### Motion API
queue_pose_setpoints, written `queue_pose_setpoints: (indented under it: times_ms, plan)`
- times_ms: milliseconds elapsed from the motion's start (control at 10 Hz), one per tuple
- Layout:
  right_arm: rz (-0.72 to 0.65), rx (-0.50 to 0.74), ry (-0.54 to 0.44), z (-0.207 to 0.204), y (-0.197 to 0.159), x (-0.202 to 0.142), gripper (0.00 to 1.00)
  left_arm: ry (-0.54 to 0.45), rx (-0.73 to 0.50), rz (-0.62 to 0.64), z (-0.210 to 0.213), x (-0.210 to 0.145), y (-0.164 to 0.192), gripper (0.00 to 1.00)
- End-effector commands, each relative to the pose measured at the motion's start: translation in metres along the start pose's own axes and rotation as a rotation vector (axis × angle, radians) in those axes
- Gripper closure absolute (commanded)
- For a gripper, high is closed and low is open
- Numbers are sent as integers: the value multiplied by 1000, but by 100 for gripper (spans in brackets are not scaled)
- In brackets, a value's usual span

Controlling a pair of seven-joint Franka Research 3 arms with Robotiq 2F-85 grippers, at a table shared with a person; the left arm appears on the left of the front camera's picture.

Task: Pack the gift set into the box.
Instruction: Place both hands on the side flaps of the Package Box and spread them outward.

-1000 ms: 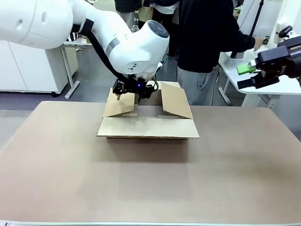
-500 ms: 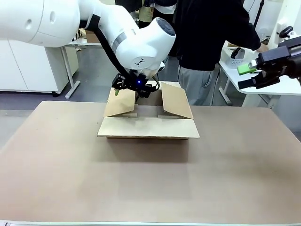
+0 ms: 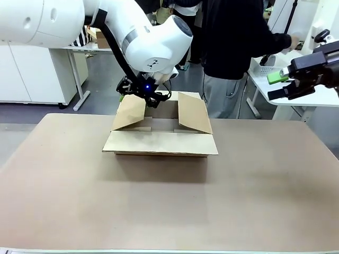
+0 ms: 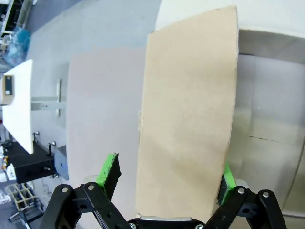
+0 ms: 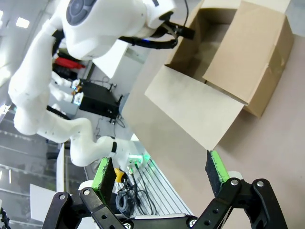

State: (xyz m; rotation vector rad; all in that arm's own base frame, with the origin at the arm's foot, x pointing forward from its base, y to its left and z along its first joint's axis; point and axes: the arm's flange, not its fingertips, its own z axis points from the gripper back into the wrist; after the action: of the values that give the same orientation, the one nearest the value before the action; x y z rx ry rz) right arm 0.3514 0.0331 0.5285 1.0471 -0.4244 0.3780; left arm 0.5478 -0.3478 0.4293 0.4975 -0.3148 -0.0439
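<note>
The left gripper (image 3: 135,93) has its jaws spread astride the raised left flap (image 4: 190,119) of the box (image 3: 159,143) on the tabletop (image 3: 159,211), while the right gripper (image 3: 276,86) hangs far right, jaws spread.

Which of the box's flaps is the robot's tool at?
The left side flap: it alone stands between the left tool's open fingers.

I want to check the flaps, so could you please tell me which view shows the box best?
The front view: the box shows whole, flaps open. The right wrist view cuts it off at the top edge. The left wrist view gives one flap close up, between the left hand's fingers.
</note>
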Motion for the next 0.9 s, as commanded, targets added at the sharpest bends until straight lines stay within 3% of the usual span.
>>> queue_pose_setpoints:
  times_ms: [0,400,800]
  plan:
    - [28,19,-15,-2,-1,1,0,-39,30,40,8,-8,19,0]
    - [28,19,-15,-2,-1,1,0,-59,34,116,13,-12,56,0]
    - [28,19,-15,-2,-1,1,0,-6,13,293,-4,-26,121,0]
